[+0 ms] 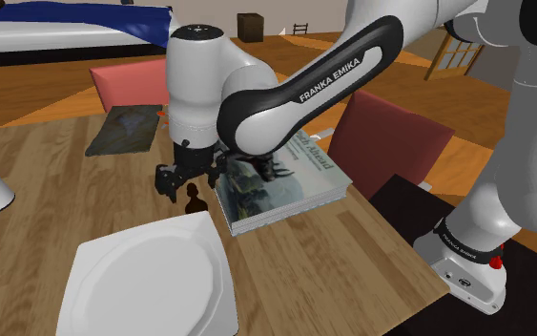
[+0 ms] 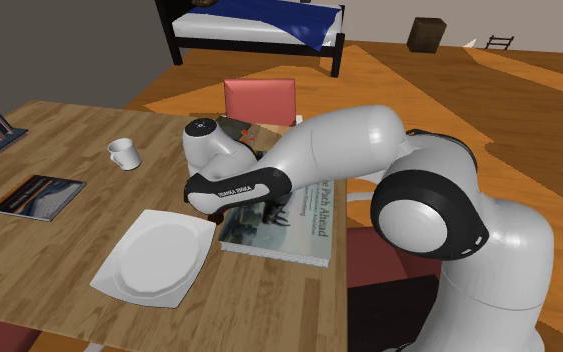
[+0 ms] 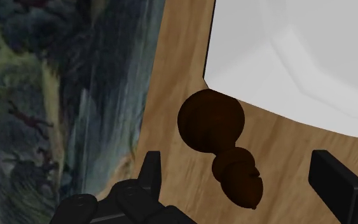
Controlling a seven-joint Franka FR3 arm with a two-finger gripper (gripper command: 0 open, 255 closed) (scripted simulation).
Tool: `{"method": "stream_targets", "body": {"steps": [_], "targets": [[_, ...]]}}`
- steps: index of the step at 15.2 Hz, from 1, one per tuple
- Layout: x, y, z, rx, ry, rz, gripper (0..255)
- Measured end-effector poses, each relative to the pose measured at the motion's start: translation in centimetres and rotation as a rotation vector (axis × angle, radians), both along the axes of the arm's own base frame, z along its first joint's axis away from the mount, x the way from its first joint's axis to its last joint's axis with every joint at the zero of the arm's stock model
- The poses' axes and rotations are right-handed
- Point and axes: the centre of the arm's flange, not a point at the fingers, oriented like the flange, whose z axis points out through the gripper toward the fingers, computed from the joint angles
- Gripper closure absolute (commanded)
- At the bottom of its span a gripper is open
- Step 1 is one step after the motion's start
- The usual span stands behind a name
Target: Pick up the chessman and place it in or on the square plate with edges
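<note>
The step in hand is the grasp, so the gripper (image 1: 189,180) should go straight down over the chessman (image 1: 194,199) and close only when the piece is centred between the fingers. The jaws are wide apart and hold nothing. In the wrist view the chessman (image 3: 219,143) lies between the two fingers (image 3: 151,173) and touches neither. It stands on the table (image 1: 37,172), in the narrow strip of wood between the book (image 1: 276,186) and the plate (image 1: 142,286), just beside the plate's corner (image 3: 212,79). I cannot tell if it touches that corner. I think the fingers have little room, so they should not catch the book's edge or the plate's rim. A grip low on the body, under the round head, would be safer, because such a small rounded piece may slip. The chessman looks upright, with its long axis vertical, its wide end on the wood and its narrow end pointing up toward the gripper.
</note>
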Motion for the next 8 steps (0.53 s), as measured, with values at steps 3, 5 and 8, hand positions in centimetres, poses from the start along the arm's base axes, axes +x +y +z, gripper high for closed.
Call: {"method": "stream_targets", "body": {"steps": [3, 5, 8], "targets": [[0.04, 0.01, -0.05, 0.0, 0.0, 0.0, 0], [0.04, 0.01, -0.05, 0.0, 0.0, 0.0, 255], [0.05, 0.01, 0.03, 0.001, -0.002, 0.0, 255]]}}
